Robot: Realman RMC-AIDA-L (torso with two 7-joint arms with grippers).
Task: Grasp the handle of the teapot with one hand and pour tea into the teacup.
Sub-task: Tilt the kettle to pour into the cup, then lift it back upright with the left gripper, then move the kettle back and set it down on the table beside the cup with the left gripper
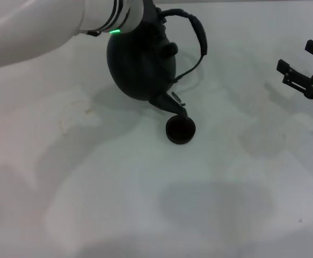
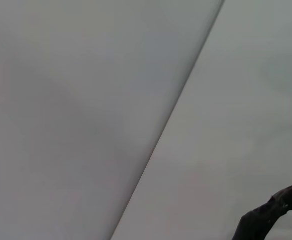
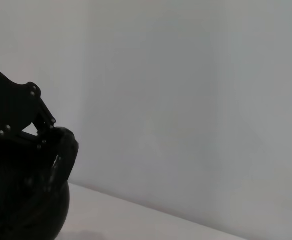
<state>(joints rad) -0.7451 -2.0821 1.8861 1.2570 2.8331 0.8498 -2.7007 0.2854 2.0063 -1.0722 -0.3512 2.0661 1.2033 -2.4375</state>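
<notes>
The black teapot (image 1: 140, 64) hangs tilted in the head view, its short spout (image 1: 169, 105) pointing down just over the small dark teacup (image 1: 180, 130) on the table. My left gripper (image 1: 155, 15), at the end of the white arm, is shut on the handle (image 1: 199, 37), which arches out to the right of the pot; the fingers are mostly hidden by the wrist. I cannot make out any stream of tea. In the right wrist view the teapot's dark body (image 3: 25, 210) and a black linkage (image 3: 15, 115) show. My right gripper (image 1: 298, 58) stands open, far right, holding nothing.
The white table (image 1: 145, 204) stretches bare in front of and around the cup. A pale wall meets the table's far edge (image 2: 176, 110) behind the pot. A dark piece, likely the handle (image 2: 271, 220), enters the left wrist view.
</notes>
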